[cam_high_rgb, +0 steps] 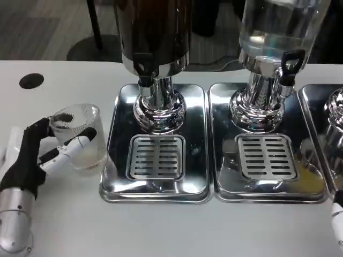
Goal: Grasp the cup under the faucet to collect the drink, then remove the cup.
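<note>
So the left hand is wrapped around the clear cup, sitting on the white table at 9 o'clock from the dark dispenser's faucet. Right hand barely peeks in at 4 o'clock, can't tell its state.

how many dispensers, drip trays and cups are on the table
dispensers: 3, one dark, one clear, one cut off at the right edge
drip trays: 3
cups: 1, held by the left hand
total: 7
</note>
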`<act>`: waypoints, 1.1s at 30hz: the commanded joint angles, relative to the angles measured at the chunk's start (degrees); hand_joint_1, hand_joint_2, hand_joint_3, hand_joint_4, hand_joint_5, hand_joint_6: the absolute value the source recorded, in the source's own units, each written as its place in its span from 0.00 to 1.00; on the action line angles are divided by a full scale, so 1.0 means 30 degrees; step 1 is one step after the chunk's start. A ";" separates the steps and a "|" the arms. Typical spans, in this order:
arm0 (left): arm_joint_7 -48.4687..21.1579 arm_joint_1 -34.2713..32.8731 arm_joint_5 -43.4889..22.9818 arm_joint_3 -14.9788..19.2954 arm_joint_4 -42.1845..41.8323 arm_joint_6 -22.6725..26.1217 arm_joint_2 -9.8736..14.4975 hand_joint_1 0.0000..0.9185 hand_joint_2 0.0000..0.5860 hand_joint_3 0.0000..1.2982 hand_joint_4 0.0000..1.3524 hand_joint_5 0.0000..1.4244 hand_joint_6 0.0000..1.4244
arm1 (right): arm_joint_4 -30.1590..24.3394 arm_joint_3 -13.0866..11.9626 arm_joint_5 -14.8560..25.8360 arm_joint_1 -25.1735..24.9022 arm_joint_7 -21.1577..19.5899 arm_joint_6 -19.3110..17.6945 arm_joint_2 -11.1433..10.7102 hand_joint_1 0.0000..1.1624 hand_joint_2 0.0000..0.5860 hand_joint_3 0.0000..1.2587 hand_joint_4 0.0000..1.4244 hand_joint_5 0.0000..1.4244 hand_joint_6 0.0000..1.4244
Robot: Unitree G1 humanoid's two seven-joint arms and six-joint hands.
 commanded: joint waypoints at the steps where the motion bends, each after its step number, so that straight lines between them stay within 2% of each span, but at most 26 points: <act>1: 0.0545 0.0031 0.0034 0.0138 -0.0784 -0.0374 -0.0136 0.47 0.35 0.36 0.38 0.23 0.12 | 0.0109 -0.0152 0.0057 0.0109 -0.0060 -0.0319 0.0079 0.36 0.95 0.15 0.04 0.00 0.00; 16: 0.0847 -0.0206 0.0996 -0.0348 -0.1829 -0.0355 -0.0536 0.48 0.34 0.36 0.38 0.23 0.11 | 0.0224 -0.0285 0.0157 0.0230 -0.0038 -0.0534 0.0197 0.36 0.95 0.15 0.04 0.00 0.00; 33: 0.1392 -0.0697 0.2527 -0.1622 -0.1796 -0.0149 -0.0881 0.49 0.34 0.36 0.38 0.23 0.11 | 0.0424 -0.0322 0.0201 -0.0007 0.0020 -0.0503 0.0252 0.36 0.95 0.15 0.04 0.00 0.00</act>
